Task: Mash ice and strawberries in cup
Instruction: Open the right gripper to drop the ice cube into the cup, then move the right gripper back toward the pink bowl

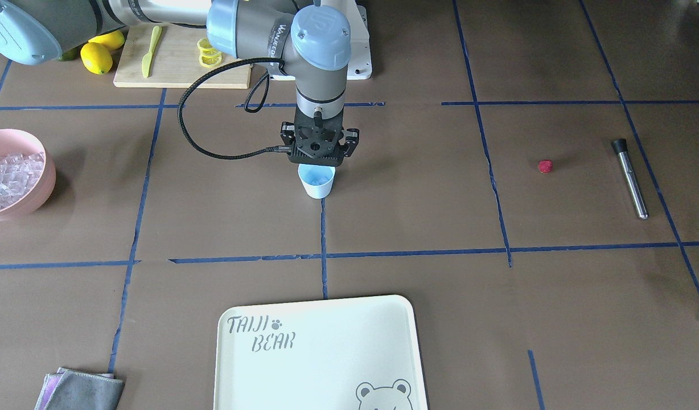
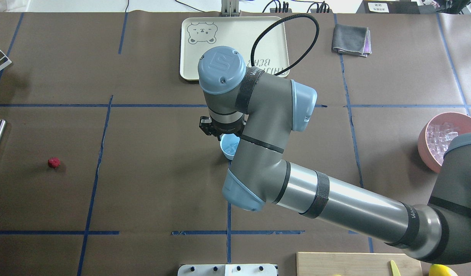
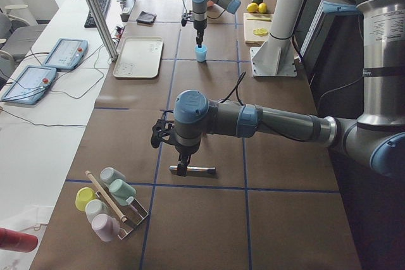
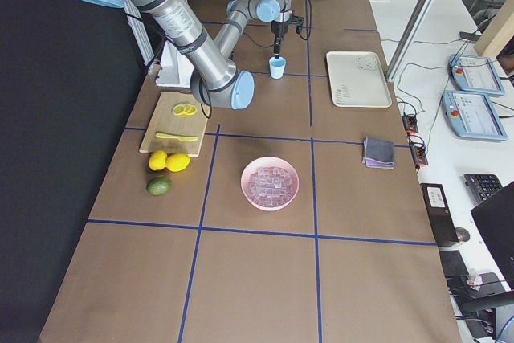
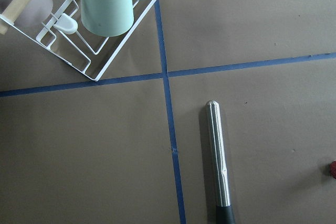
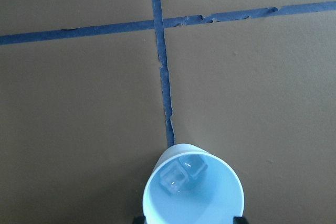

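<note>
Right gripper [image 1: 319, 155]: mine, hanging straight down just above the cup's mouth. Only two dark tips show at the bottom edge of the wrist view, one on either side of the rim, so I take the jaws to be spread wide and holding nothing. I judge this is the drop position, where anything I let go lands inside.

Cup [image 6: 193, 198]: upright on a tape line at mid-table, probably so both of my arms can reach it.

Ice cubes [image 6: 181, 174]: two or so lie at the cup's bottom.

Strawberry [image 1: 545, 165]: on bare table, well away from the cup on my left arm's side. It is not yet in.

Metal stick [image 1: 630, 179]: lying flat near the strawberry. I judge it is the masher.

Left gripper [image 3: 181, 169]: high over that stick, likely to take it. I cannot tell how its jaws stand.

Pink bowl [image 1: 42, 193]: far out on my right side, holding the spare ice [image 1: 11, 176] for refills.
</note>
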